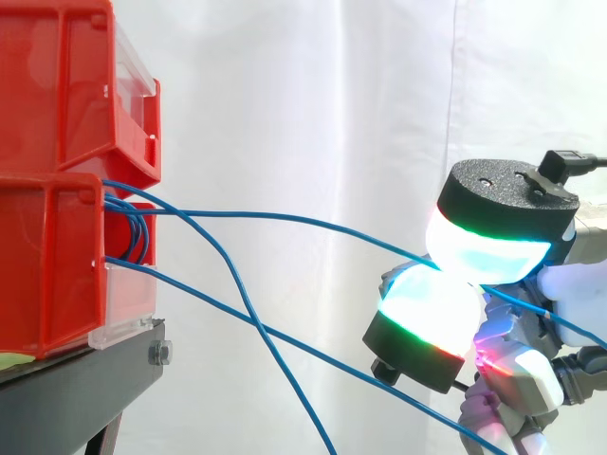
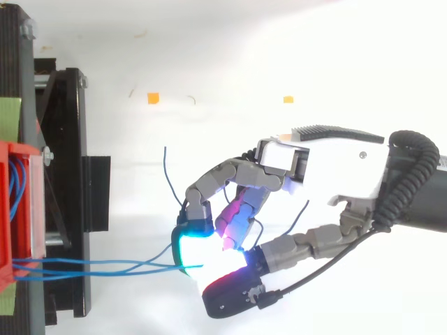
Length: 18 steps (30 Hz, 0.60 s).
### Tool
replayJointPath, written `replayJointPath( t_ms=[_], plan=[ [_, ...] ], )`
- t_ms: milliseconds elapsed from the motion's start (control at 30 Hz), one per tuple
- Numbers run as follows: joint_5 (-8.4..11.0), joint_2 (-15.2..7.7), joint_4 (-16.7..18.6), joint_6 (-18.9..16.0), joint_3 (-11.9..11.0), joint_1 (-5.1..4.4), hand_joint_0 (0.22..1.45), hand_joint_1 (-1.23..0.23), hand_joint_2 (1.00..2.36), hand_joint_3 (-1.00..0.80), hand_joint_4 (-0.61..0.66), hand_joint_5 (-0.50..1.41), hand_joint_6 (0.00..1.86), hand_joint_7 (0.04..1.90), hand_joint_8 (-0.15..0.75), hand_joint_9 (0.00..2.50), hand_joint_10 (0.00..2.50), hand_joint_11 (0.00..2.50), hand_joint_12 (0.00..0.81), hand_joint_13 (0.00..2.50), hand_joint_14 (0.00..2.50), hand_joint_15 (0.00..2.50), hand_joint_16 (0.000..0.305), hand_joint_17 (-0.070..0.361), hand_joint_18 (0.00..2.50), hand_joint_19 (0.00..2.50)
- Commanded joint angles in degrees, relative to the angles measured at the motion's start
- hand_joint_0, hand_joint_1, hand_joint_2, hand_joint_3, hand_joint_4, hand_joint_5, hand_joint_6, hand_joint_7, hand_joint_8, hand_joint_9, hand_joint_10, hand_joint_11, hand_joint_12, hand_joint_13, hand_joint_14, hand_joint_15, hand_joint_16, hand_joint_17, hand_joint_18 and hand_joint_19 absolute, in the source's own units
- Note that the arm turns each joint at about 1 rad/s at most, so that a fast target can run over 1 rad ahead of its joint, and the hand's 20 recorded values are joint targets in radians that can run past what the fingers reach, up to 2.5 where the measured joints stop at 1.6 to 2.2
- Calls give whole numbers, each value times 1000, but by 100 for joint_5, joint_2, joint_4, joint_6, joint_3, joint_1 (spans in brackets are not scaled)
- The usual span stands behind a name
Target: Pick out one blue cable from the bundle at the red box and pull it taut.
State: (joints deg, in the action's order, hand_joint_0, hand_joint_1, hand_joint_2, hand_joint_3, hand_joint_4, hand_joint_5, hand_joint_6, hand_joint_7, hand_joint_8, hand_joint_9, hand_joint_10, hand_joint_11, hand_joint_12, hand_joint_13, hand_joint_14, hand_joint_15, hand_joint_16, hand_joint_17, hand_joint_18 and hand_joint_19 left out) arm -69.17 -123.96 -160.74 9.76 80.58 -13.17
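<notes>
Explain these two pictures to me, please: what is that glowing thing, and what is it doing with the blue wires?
That is a robot hand with fingers and a thumb, reaching in from the right. The glowing lumps are its own fingertip pads, not lamps. One picture is taken from the side, level with the work; the other looks down from above. At the left, red bins are stacked on a black stand before a white curtain. Thin blue wires come out of the lower bin. The hand pinches one blue cable between two pads; it runs from the bin to the hand in a gentle curve, not quite straight. The other cables hang loose, sloping downward.
</notes>
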Motion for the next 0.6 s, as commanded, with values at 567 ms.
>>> replayJointPath(
  t_ms=[567],
  plan=[
    [0, 3, 7, 0, 1, -1, 628, -796, 1026, -49, -22, -122, 913, 1136, 302, 1269, 23, 632, 435, 1002, 22, 577, 63, 141, 873, 812]
  ],
)
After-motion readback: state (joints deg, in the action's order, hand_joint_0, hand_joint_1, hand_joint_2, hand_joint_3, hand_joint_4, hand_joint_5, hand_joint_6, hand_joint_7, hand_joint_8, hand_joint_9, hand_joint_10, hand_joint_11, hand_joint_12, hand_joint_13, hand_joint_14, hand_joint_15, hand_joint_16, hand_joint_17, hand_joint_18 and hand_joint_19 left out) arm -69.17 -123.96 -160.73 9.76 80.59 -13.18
